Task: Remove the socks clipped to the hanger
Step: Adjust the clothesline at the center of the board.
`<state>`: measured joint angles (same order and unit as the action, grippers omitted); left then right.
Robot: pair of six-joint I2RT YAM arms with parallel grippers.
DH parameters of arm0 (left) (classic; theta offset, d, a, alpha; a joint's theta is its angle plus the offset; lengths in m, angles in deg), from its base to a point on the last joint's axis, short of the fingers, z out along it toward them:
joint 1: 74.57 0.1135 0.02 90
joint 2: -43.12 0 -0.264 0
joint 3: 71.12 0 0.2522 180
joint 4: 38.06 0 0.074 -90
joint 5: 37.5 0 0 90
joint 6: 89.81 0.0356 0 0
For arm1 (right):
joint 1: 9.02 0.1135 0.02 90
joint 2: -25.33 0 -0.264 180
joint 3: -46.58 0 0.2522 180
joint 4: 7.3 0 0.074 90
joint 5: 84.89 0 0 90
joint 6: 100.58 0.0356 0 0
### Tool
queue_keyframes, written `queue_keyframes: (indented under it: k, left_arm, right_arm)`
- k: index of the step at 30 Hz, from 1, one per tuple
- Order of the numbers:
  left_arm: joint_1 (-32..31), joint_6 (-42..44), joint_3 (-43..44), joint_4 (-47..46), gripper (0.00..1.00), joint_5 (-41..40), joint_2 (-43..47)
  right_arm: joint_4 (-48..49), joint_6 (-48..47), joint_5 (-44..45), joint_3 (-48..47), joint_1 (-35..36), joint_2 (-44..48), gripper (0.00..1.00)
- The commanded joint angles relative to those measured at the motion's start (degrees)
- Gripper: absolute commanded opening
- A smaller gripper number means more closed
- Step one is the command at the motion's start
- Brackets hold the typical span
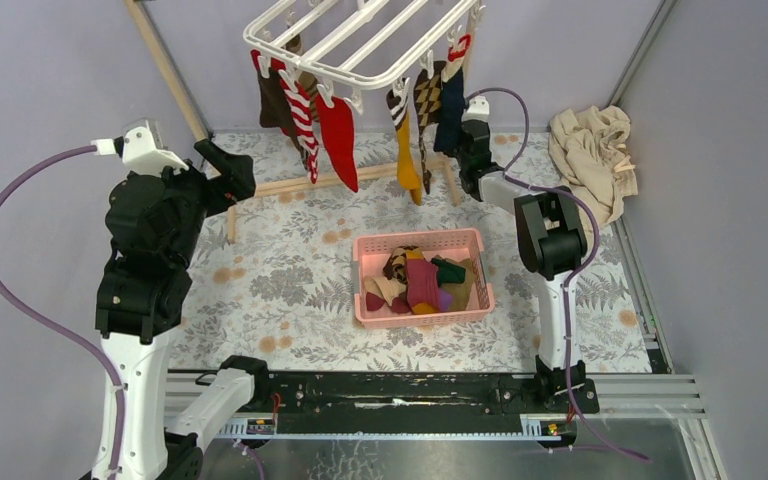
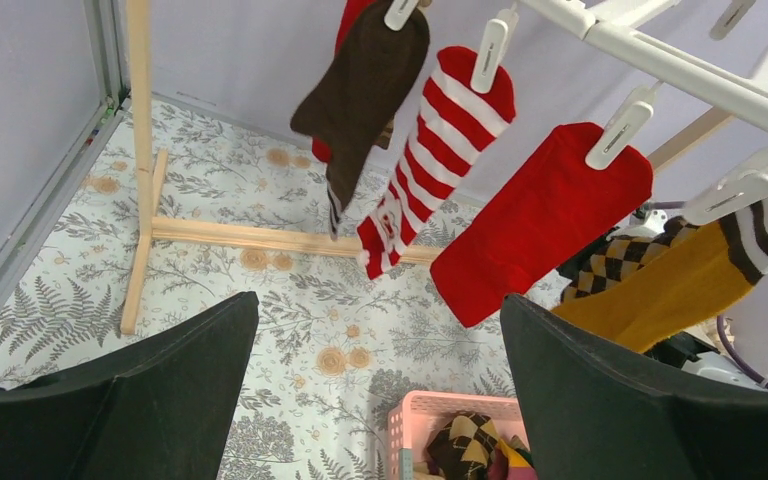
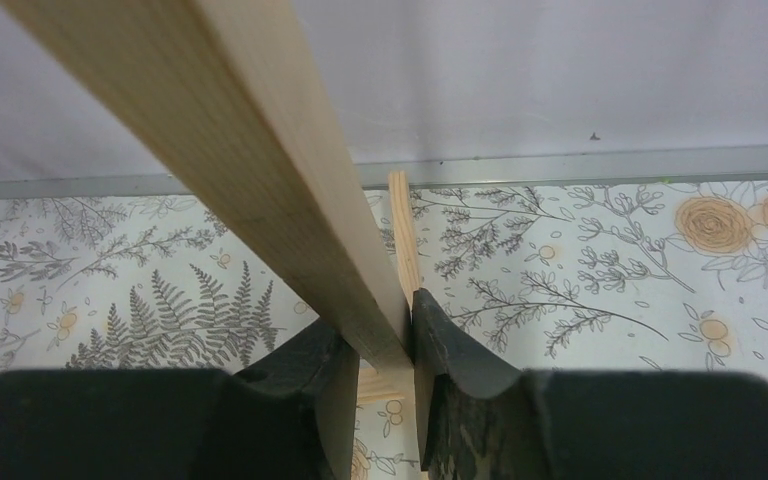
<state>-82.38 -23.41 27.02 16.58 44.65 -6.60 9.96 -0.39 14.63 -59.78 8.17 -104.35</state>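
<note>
The white hanger (image 1: 360, 45) hangs at the top centre with several socks clipped under it: brown (image 1: 275, 100), red-and-white striped (image 1: 302, 115), red (image 1: 338, 135), mustard (image 1: 405, 150), argyle (image 1: 428, 95) and navy (image 1: 450, 115). My left gripper (image 1: 232, 178) is open and empty, left of and below the socks. In the left wrist view it (image 2: 378, 305) faces the brown (image 2: 365, 90), striped (image 2: 430, 160) and red (image 2: 540, 220) socks from a distance. My right gripper (image 1: 468, 150) is shut on the wooden pole (image 3: 260, 150), its jaws (image 3: 380, 340) pinching the pole.
A pink basket (image 1: 422, 275) with several socks sits mid-table, also low in the left wrist view (image 2: 430, 410). The wooden frame's base bar (image 1: 290, 185) lies on the floral cloth behind it. A beige cloth heap (image 1: 592, 150) lies at the back right.
</note>
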Motion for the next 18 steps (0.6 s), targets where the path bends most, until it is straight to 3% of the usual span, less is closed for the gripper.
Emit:
queue_keyframes:
  k: [1, 18]
  left_arm:
    - [0.08, -0.14, 0.2, 0.05, 0.99, 1.05, 0.93]
    - [0.08, -1.01, 0.5, 0.97, 0.99, 2.95, 2.33]
  right_arm:
    - [3.26, 3.53, 1.23, 2.83, -0.47, 5.15, 0.18]
    - [1.38, -0.31, 4.98, 12.9, -2.41, 15.86, 0.16]
